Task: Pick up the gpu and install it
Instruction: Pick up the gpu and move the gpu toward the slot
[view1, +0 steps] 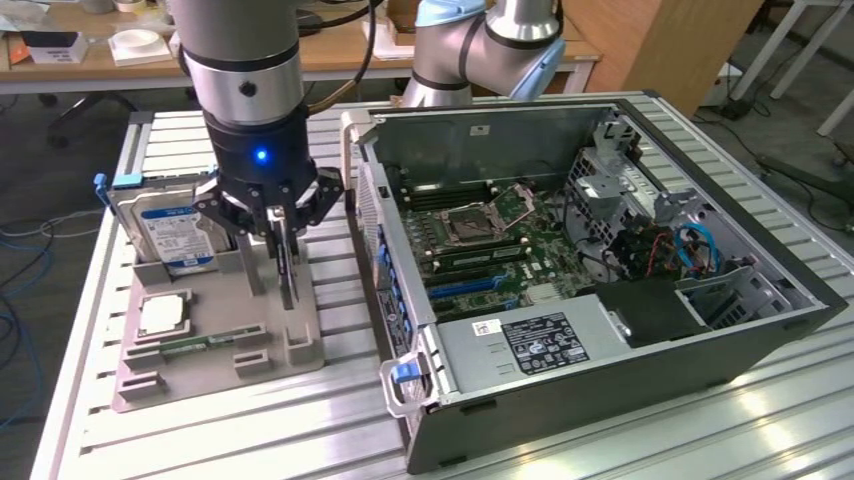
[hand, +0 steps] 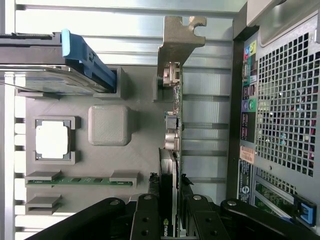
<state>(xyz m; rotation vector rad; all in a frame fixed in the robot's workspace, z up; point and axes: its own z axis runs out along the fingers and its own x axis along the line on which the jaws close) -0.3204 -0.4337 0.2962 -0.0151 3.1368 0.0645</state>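
The gpu (view1: 284, 275) is held on edge above the grey holder (view1: 214, 350), a thin dark card hanging straight below my gripper (view1: 278, 225). In the wrist view I see the gpu (hand: 172, 115) edge-on, with its silver end bracket (hand: 177, 45) at the far end. My gripper (hand: 169, 222) is shut on the card's near end, one black finger (hand: 146, 217) on each side. The card's lower edge no longer rests in the holder's slot. The open computer case (view1: 574, 260) lies beside the holder, on the exterior view's right.
The holder (hand: 75, 100) carries a silver hard drive with a blue label (view1: 167, 230), a processor chip (view1: 160, 315) and a green memory stick (hand: 80, 180). Inside the case lies the green motherboard (view1: 481, 240). The case's rear panel (hand: 280, 100) runs close beside the card.
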